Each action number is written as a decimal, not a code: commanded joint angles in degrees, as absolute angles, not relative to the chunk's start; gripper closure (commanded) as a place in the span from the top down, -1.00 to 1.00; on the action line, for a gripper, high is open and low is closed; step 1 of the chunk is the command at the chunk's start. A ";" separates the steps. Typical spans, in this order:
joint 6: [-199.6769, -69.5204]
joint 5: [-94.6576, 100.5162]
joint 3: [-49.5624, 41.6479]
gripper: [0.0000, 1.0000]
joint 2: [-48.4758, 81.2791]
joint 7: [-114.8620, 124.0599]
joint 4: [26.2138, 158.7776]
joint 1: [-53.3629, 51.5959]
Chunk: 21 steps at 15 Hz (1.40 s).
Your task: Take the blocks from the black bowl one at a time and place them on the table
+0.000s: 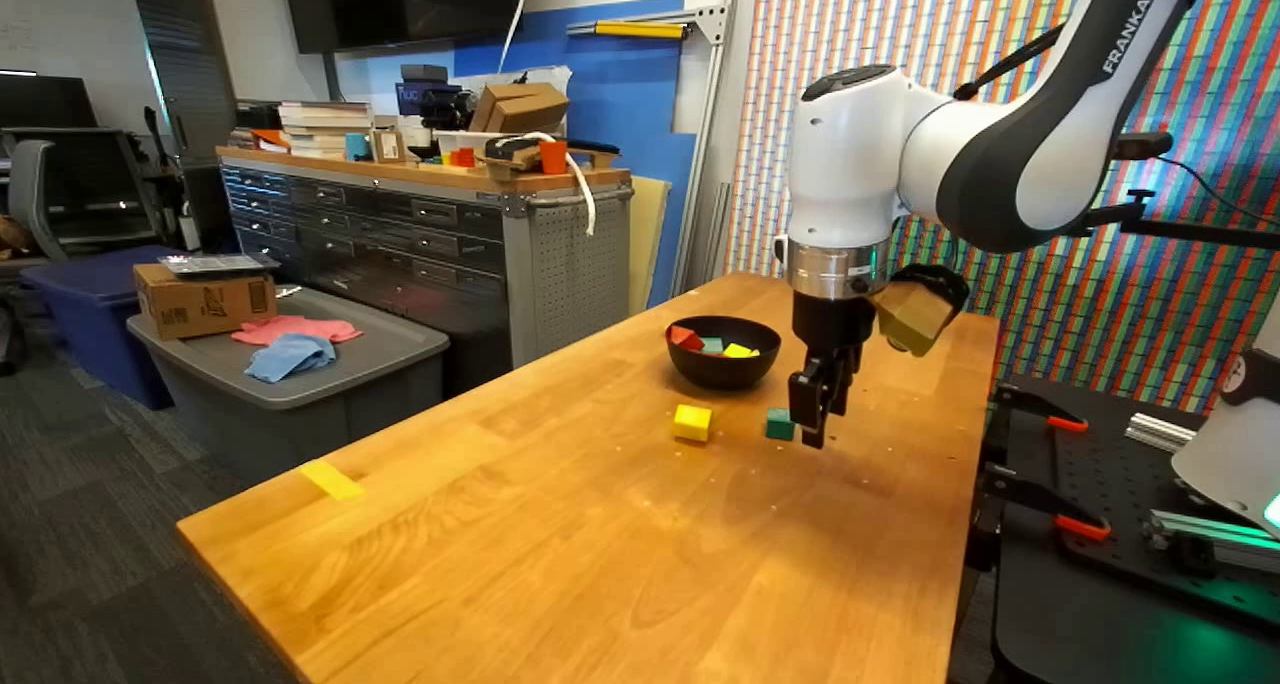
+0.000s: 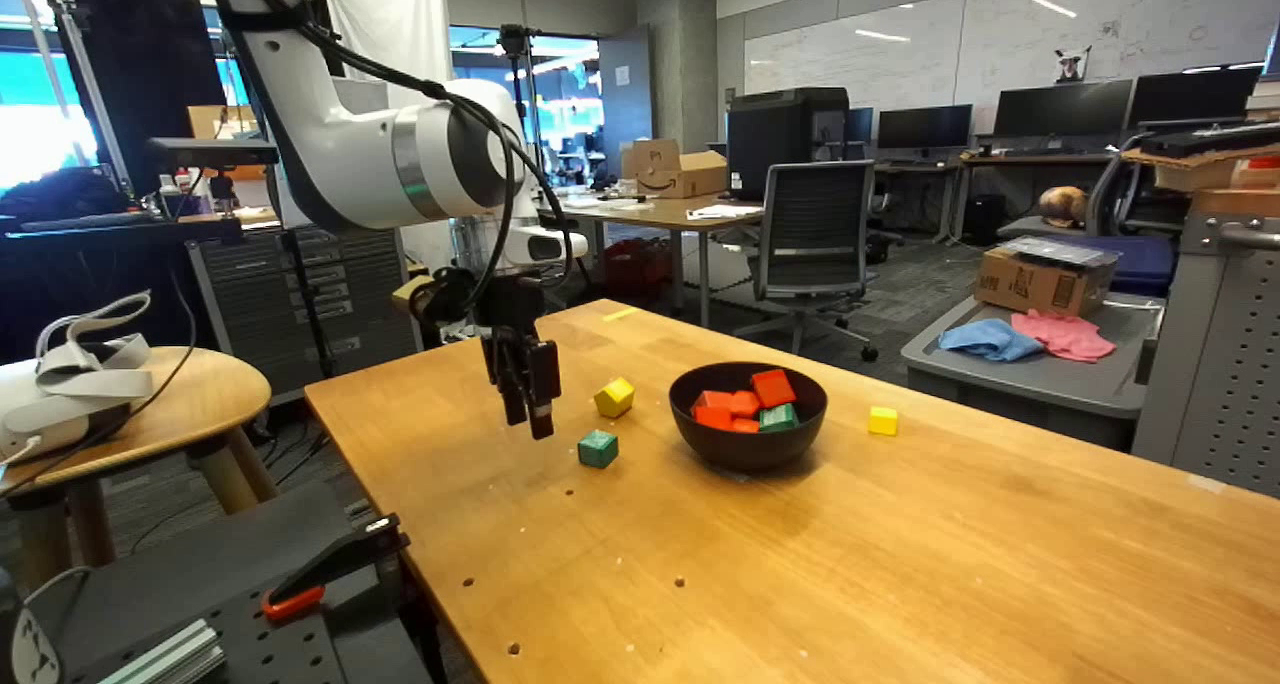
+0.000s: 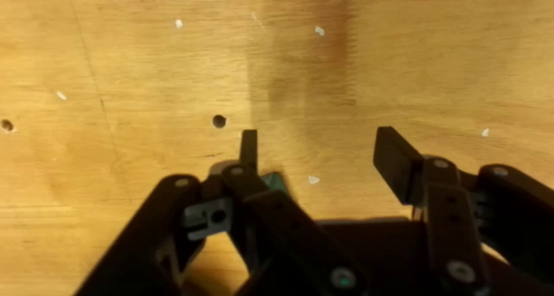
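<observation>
Left of the black bowl (image 2: 745, 452) in an exterior view, the Robotiq gripper (image 2: 529, 422) hung over the wood-grain table (image 2: 800, 574), its fingers (image 3: 394, 166) well parted with nothing between them. Just right of it sat a green block (image 2: 598, 449), with a yellow block (image 2: 614, 397) on that one's far side and a second yellow block (image 2: 883, 421) right of the bowl. Inside the bowl, red blocks (image 2: 772, 388) lay heaped. A low sweep rightward would probably knock the green block. Such crowding might make the fingers pinch two, and snagging the bowl could tip it.
</observation>
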<state>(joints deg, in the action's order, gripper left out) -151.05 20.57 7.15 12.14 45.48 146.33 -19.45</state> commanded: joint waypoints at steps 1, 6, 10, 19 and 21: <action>-146.89 18.12 8.14 0.98 1.87 40.81 150.35 -18.54; -145.91 17.57 7.26 1.00 -5.67 37.87 150.16 -13.83; -146.23 19.13 9.47 1.00 -2.31 40.71 149.00 -13.20; -146.42 30.39 3.66 1.00 5.27 45.18 136.41 -5.05; -146.27 27.38 2.37 1.00 9.33 41.89 132.29 -4.33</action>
